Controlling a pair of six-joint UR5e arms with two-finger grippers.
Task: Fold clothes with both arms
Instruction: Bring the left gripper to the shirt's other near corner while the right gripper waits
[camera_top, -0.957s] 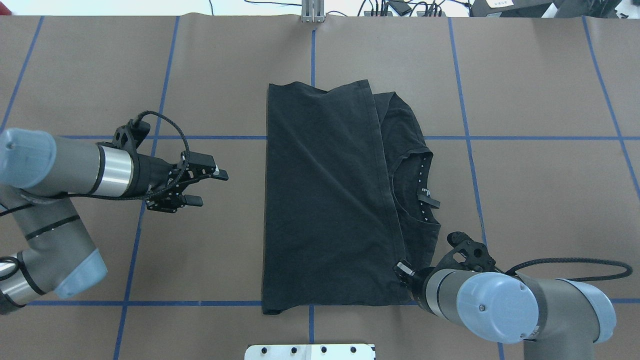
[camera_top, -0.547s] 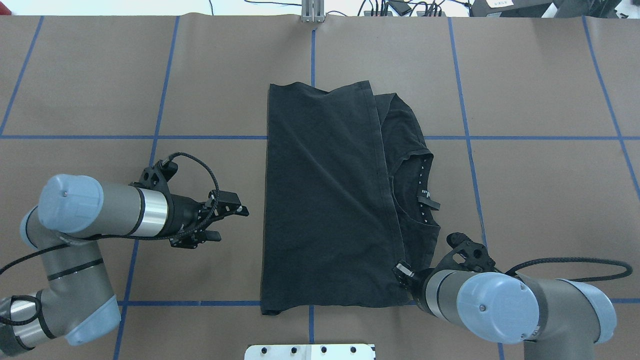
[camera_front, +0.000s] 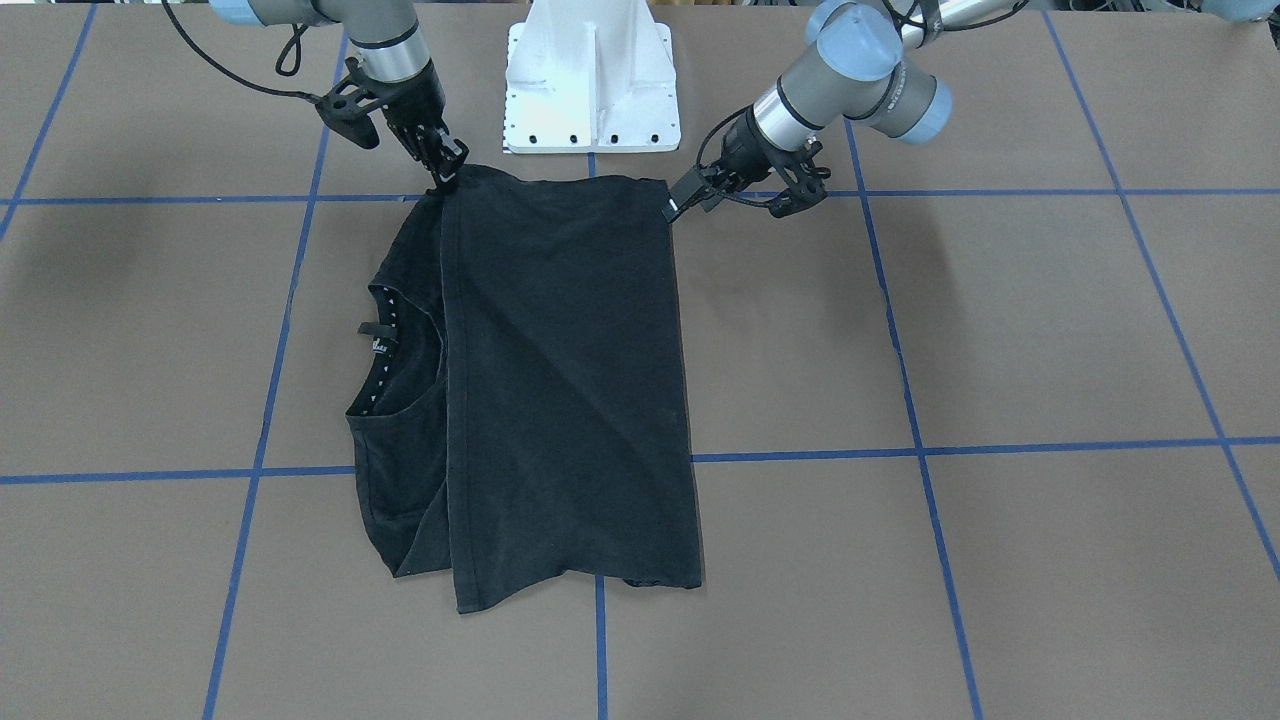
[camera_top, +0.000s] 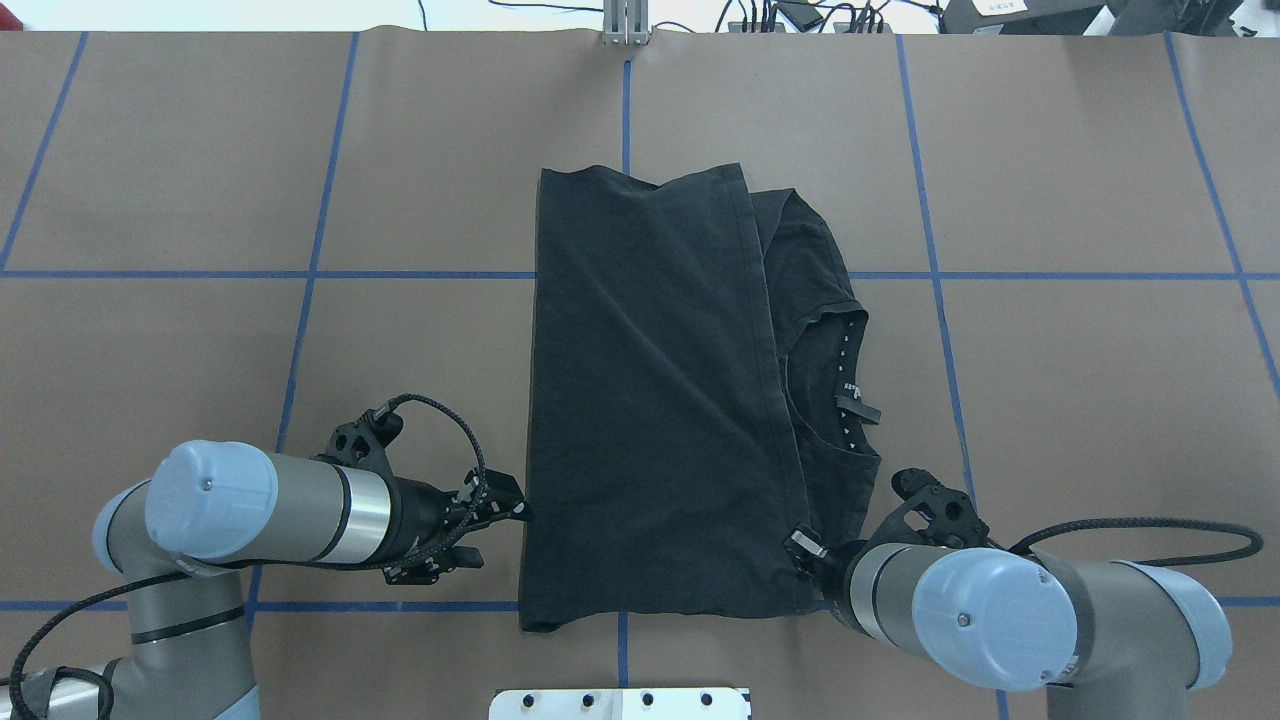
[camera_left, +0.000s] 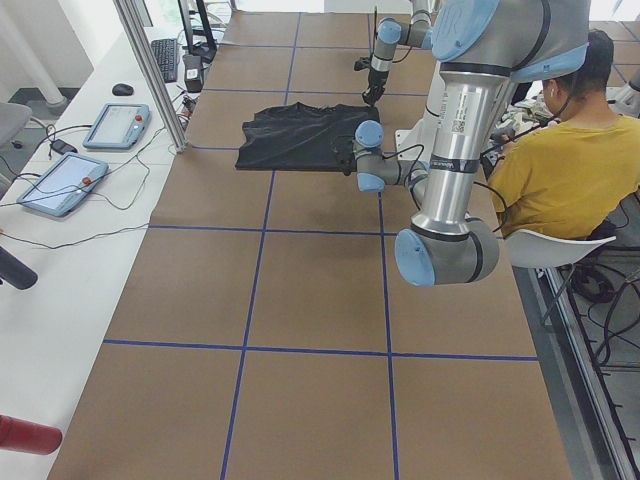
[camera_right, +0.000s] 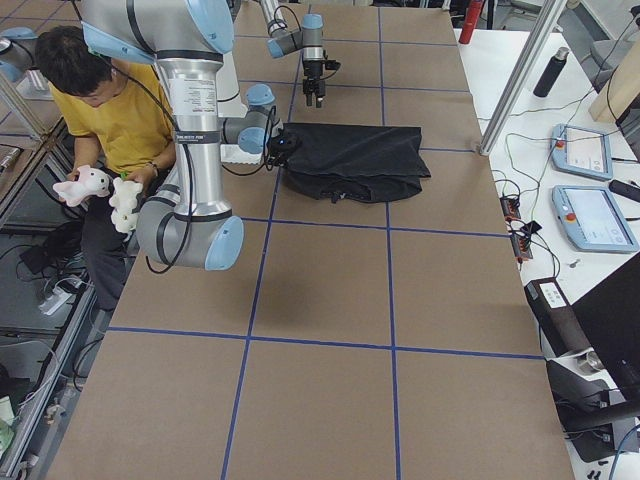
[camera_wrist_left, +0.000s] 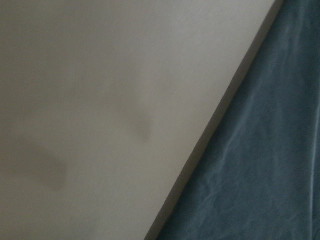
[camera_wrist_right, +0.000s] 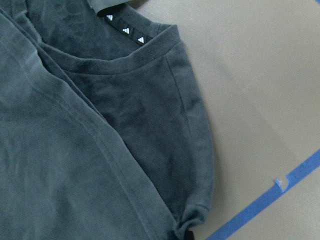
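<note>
Brown matte paper crossed by blue tape lines covers the table (camera_top: 1100, 200), where the soft black T-shirt (camera_top: 650, 400) lies folded into a flat, lightly creased rectangle. The right gripper (camera_top: 808, 548) is clamped on the shirt's near hem corner. The left gripper (camera_top: 498, 530), jaws apart, sits just beside the opposite edge.

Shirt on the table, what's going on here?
Mid-fold on a black T-shirt. It lies flat, one side already folded over the middle, collar showing on the robot's right. The right gripper seems to pinch the near right corner. The left gripper is open at the near left edge, not yet gripping.
</note>
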